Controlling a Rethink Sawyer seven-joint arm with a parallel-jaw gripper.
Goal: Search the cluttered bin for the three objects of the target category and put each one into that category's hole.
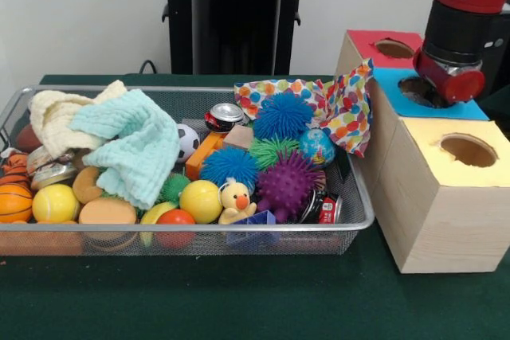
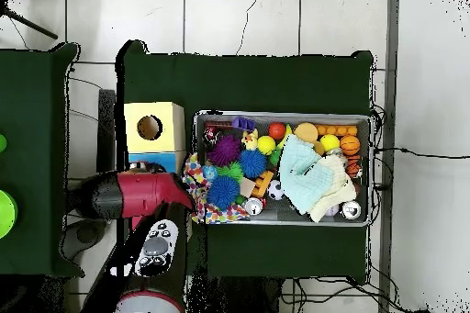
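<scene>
- The arm (image 1: 462, 5) comes down from the upper right in the front view; its lower end sits directly over the hole in the blue-topped box (image 1: 414, 95).
- The gripper (image 1: 434, 91) is at or inside that hole. Its fingers are hidden, so whether they are spread, closed or holding anything cannot be told.
- In the overhead view the red arm covers the blue-topped box only in part; the gripper itself cannot be made out there.
- The wire tray (image 1: 362, 220) stands on the green table (image 1: 255, 300), just beside the row of three boxes: red top (image 1: 362, 44) farthest, yellow top (image 1: 434, 197) nearest the camera.
- Tray contents include a mint cloth (image 1: 131, 145), a cream cloth (image 1: 56, 117), spiky balls in blue (image 1: 284, 115) and purple (image 1: 285, 185), a rubber duck (image 1: 237, 199), a drink can (image 1: 225, 116) and a dotted cloth (image 1: 347, 105) draped over the rim toward the boxes.
- No crushed clear bottle can be picked out in the tray in either view.
</scene>
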